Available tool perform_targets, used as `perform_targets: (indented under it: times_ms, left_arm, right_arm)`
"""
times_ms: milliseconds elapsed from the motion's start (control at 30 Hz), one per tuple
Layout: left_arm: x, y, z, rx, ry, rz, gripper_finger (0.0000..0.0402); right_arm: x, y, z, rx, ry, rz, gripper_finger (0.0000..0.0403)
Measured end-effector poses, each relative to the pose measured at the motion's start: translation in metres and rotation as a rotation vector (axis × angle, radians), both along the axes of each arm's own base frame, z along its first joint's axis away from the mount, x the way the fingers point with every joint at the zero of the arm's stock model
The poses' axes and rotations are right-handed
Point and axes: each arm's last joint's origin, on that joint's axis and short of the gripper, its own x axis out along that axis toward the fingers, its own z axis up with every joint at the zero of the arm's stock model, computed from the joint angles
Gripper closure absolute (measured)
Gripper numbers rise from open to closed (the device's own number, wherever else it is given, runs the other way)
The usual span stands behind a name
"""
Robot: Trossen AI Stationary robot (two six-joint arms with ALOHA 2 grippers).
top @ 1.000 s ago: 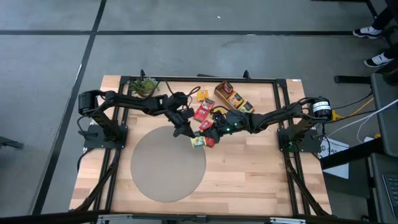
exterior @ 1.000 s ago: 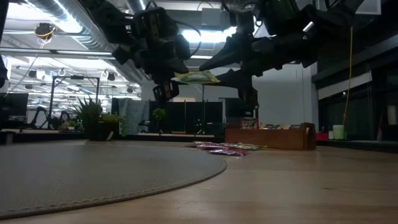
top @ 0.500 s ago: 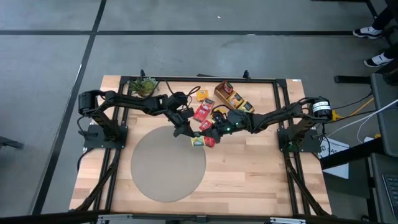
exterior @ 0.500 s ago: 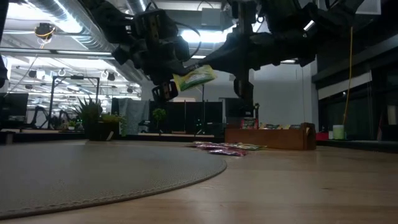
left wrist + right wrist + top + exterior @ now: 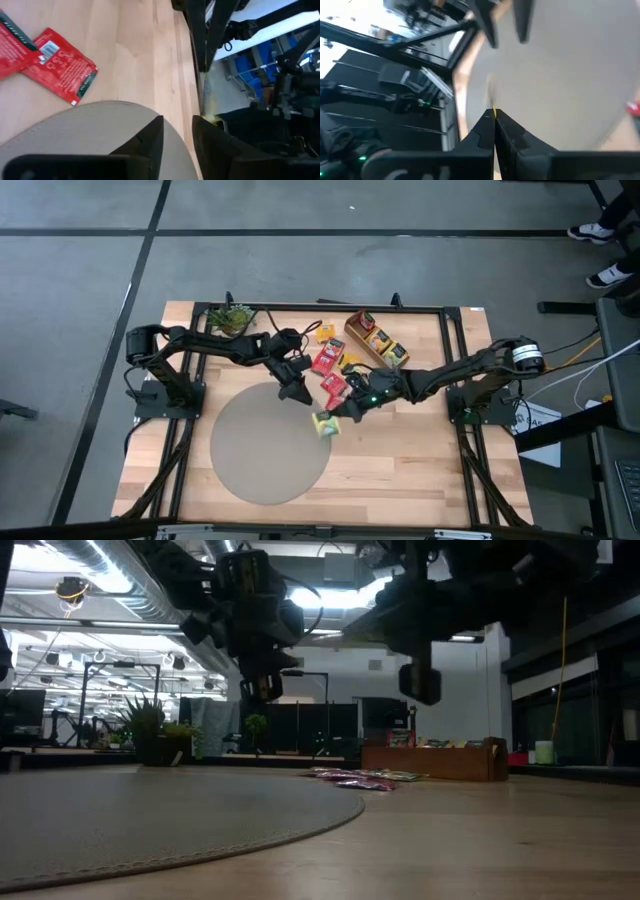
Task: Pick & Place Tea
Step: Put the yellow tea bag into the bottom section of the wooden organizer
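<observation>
A: Where's your yellow-green tea sachet (image 5: 324, 424)?

B: Pinched in your right pincer (image 5: 331, 420), pressed together on its edge, above the round mat's (image 5: 262, 460) right rim. Your left pincer (image 5: 299, 397) hangs just beside it, partly spread, holding nothing.

A: The wooden tray (image 5: 373, 340)?

B: Toward the worktop's (image 5: 400, 450) far edge, sachets inside, closer to your right arm.

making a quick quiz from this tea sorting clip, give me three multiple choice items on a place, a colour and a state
1. Where is the potted plant?
A. far left corner of the table
B. on the round mat
C. in the tray

2. What colour are the sachets in the left wrist view?
A. blue
B. red
C. white

3. How is the right gripper?
A. wide open
B. shut on a yellow-green sachet
C. out of view

Answers: 1 A, it stands by the table's far left corner. 2 B, red sachets lie on the wood. 3 B, the fingers pinch it.
</observation>
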Motion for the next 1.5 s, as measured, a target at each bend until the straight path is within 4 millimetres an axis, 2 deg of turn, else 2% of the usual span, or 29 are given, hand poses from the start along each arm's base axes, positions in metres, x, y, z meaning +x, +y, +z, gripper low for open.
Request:
perform_targets:
  times_ms: [167,267,433,567,667,800,1000,1500]
  left_arm:
    - [0.001,-0.002,0.000,0.021,0.006,0.016,0.0276]
    - [0.002,-0.002,-0.001,0.052,0.012,0.048,0.0275]
    - [0.002,0.000,-0.002,0.114,0.011,0.093,0.0278]
    - [0.003,0.001,-0.003,0.145,0.018,0.128,0.0278]
    - [0.003,0.002,-0.003,0.173,0.013,0.136,0.0276]
    - [0.003,0.002,-0.003,0.195,0.017,0.158,0.0278]
    - [0.003,0.003,-0.003,0.210,0.009,0.152,0.0281]
    - [0.003,0.004,-0.004,0.242,0.019,0.190,0.0277]
  right_arm:
    - [-0.021,-0.004,0.012,-0.062,0.133,-0.071,0.0399]
    - [-0.038,-0.007,0.028,-0.114,0.169,-0.173,0.0399]
    - [-0.076,-0.017,0.051,-0.235,0.248,-0.401,0.0399]
    - [-0.106,-0.023,0.058,-0.314,0.332,-0.662,0.0399]
    - [-0.118,-0.023,0.058,-0.378,0.363,-0.805,0.0399]
    - [-0.126,-0.026,0.051,-0.448,0.433,-0.901,0.0399]
    - [-0.129,-0.029,0.037,-0.558,0.555,-0.957,0.0399]
    - [-0.113,-0.054,0.019,-0.594,0.651,-1.076,0.0399]
